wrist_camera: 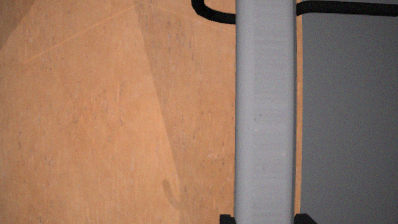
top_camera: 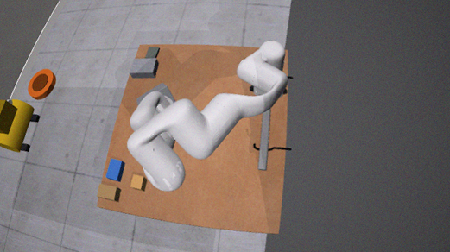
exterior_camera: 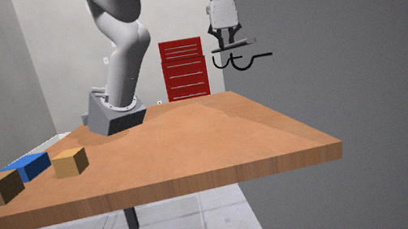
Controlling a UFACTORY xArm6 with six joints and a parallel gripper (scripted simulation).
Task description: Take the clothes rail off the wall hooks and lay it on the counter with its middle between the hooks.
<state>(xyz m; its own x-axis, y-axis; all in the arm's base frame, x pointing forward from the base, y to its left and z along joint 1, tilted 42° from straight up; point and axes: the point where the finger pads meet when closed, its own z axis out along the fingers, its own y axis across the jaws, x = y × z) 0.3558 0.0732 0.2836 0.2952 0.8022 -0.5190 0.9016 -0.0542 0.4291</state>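
The grey clothes rail [top_camera: 265, 138] runs along the wall above the wooden counter. My gripper [exterior_camera: 226, 43] is shut on the rail [exterior_camera: 233, 45] and holds it a little above the two black wall hooks [exterior_camera: 241, 61], clear of them. In the wrist view the rail [wrist_camera: 265, 115] fills a vertical band, with my fingertips on both sides of it at the bottom edge and one hook [wrist_camera: 215, 12] at the top. In the overhead view the near hook [top_camera: 271, 148] shows beside the rail; the far hook [top_camera: 288, 78] is mostly hidden by my arm.
The grey wall [top_camera: 379, 101] stands right of the counter. A blue block [top_camera: 115, 169] and two tan blocks [top_camera: 108, 192] [top_camera: 138, 182] lie at the near left corner, grey blocks [top_camera: 144, 67] at the far left. My arm's base [exterior_camera: 116, 116] sits on the counter. A red tool chest [exterior_camera: 184, 68] stands behind.
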